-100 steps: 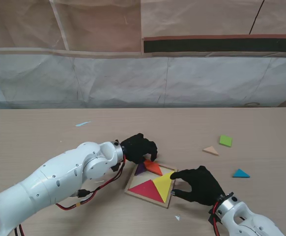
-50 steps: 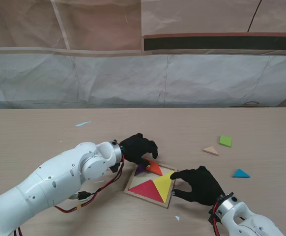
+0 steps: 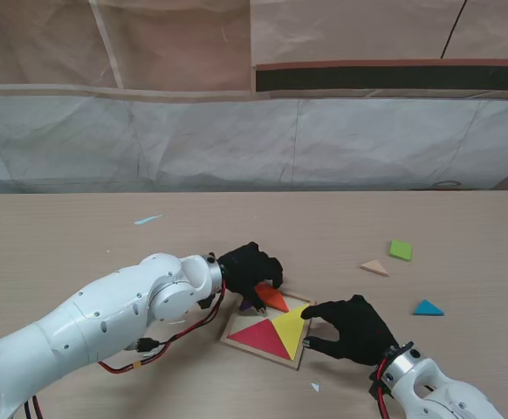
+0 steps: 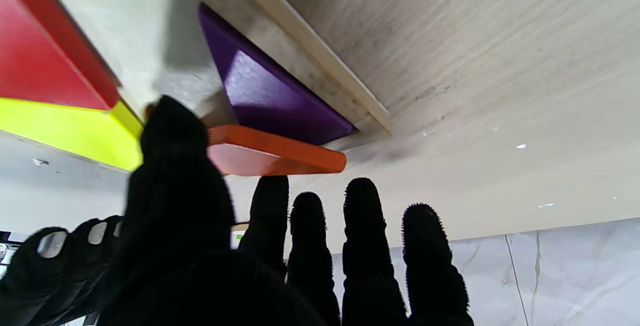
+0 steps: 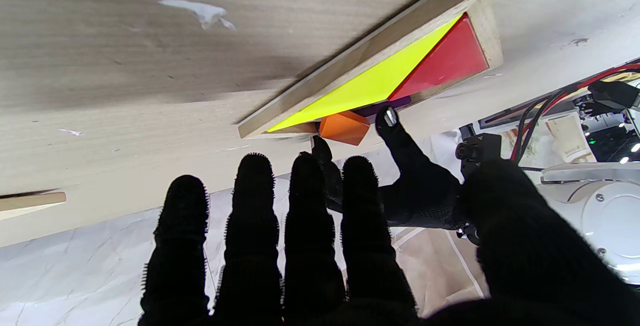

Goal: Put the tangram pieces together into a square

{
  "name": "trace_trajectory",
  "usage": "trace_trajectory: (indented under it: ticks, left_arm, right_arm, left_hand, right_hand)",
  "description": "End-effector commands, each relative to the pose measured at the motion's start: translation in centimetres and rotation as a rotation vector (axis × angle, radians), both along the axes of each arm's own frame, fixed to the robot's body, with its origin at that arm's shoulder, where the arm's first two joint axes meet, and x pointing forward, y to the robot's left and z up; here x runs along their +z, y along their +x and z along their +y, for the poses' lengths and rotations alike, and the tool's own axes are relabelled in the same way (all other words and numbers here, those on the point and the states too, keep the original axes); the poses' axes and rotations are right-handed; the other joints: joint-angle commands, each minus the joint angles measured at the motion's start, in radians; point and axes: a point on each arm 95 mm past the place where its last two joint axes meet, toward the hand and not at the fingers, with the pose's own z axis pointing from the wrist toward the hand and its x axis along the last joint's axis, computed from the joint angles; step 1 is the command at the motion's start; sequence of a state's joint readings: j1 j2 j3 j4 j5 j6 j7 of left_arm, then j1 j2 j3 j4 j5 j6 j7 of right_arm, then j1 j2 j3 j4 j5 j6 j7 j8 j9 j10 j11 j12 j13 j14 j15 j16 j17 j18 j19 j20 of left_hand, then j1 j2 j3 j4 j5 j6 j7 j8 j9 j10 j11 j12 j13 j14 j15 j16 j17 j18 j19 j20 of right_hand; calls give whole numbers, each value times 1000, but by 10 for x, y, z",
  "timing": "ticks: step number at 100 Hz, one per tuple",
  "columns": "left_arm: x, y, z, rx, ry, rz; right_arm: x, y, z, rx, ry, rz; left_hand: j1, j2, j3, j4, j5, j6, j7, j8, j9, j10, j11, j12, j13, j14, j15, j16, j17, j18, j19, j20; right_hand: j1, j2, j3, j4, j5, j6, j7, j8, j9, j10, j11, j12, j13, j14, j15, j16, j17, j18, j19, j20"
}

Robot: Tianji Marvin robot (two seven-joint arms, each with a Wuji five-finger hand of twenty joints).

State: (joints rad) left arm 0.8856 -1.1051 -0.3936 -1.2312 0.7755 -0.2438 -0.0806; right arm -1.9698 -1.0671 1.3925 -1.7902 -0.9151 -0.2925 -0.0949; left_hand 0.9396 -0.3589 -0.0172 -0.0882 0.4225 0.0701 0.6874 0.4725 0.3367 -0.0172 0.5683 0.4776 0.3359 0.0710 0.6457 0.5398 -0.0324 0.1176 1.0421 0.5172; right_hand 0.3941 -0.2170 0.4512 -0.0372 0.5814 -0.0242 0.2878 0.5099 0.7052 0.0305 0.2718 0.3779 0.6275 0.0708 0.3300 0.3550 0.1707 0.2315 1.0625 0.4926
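The big red triangle (image 3: 258, 335), big yellow triangle (image 3: 291, 328) and small purple triangle (image 3: 249, 301) were already laid in the square wooden tray (image 3: 298, 361). The orange piece (image 3: 271, 297) was pinched by the left hand (image 3: 249, 268) at the tray's far edge, not yet flat, while the right hand (image 3: 356, 329) was rested with fingers spread, empty, at the tray's right side. The green square (image 3: 401, 250), tan triangle (image 3: 374, 268) and blue triangle (image 3: 427, 308) were left loose, far right.

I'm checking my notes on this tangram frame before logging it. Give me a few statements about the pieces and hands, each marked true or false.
1. The red triangle and yellow triangle lie in the wooden tray. True.
2. The left hand is at the orange piece. True.
3. The green square sits inside the tray. False: it lies on the table, off to the right.
4. The blue triangle is held by the right hand. False: it lies loose on the table; that hand rests at the tray's right edge.
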Motion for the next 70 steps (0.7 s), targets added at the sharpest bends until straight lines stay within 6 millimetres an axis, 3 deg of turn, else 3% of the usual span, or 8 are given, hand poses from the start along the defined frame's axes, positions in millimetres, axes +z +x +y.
trace_trajectory:
  ticks: [1, 5, 6, 7, 11, 28, 36, 70]
  left_arm:
    - [1, 1, -4, -5, 10, -7]
    - [0, 2, -5, -7, 8, -16]
    - [0, 2, -5, -7, 7, -17]
    - [0, 2, -5, -7, 6, -17]
    - [0, 2, -6, -5, 1, -18]
    - [-1, 2, -9, -3, -15, -15]
    - [-2, 3, -9, -4, -28, -13]
    - [1, 0, -9, -35, -71, 5]
  right_arm:
    - [-1, -2, 2, 6, -2, 11]
    - [-1, -2, 2, 5, -2, 11]
    - [-1, -2, 2, 5, -2, 11]
    - [-1, -2, 2, 4, -1, 11]
    - [-1, -2, 2, 4, -1, 10]
    - [-2, -2, 2, 4, -1, 10]
    - [-2, -2, 2, 2, -1, 10]
    - [-2, -2, 1, -2, -2, 9]
  left_hand:
    - [64, -19, 39, 18, 15, -20, 62, 33, 27, 0, 54, 24, 28, -2, 37, 3, 21, -21, 50, 23]
    - [19, -47, 153, 16, 14, -25, 84, 35, 32, -4, 61, 30, 33, -3, 49, -5, 28, -24, 55, 32]
    - [-131, -123, 482, -12, 15, -35, 103, 43, 36, -3, 70, 34, 38, -6, 55, -2, 36, -27, 63, 37]
    - [-165, -141, 569, -21, 18, -34, 107, 45, 40, -4, 72, 35, 41, -5, 56, -1, 38, -27, 64, 37]
    - [-187, -162, 672, -34, 22, -35, 136, 59, 51, -5, 87, 43, 51, -5, 66, 2, 47, -31, 78, 44]
    - [-155, -185, 736, -44, 42, -63, 224, 101, 85, -17, 115, 55, 80, -8, 89, 4, 71, -38, 103, 56]
    - [-104, -229, 735, -109, 54, -90, 293, 95, 107, -20, 124, 57, 96, -10, 99, 2, 79, -41, 109, 61]
    - [-40, -249, 756, -140, 82, -126, 312, 50, 146, -26, 122, 50, 135, -20, 98, -5, 102, -46, 113, 63]
  right_hand:
    - [16, 31, -18, 3, 11, -11, 3, -9, -24, 1, -6, 0, -22, -2, -8, -5, -21, 2, -12, 10]
    - [17, 31, -18, 3, 11, -11, 3, -9, -23, 0, -6, 0, -23, -2, -8, -5, -21, 1, -12, 10]
    - [16, 31, -18, 3, 11, -12, 3, -9, -23, 0, -6, 0, -22, -3, -8, -5, -21, 2, -12, 10]
    - [17, 30, -18, 3, 12, -11, 4, -9, -22, 0, -5, 0, -21, -3, -8, -5, -21, 2, -12, 10]
    - [16, 30, -18, 3, 11, -11, 3, -9, -23, 1, -6, 0, -22, -3, -8, -5, -22, 2, -12, 10]
    - [17, 31, -18, 3, 11, -11, 4, -9, -24, 0, -6, 0, -22, -2, -8, -5, -22, 2, -12, 9]
    - [17, 32, -18, 3, 11, -10, 4, -9, -24, 1, -6, 0, -22, -2, -7, -5, -22, 2, -12, 10]
    - [17, 31, -19, 3, 11, -10, 4, -9, -23, 1, -5, 0, -22, -2, -7, -4, -22, 2, -12, 10]
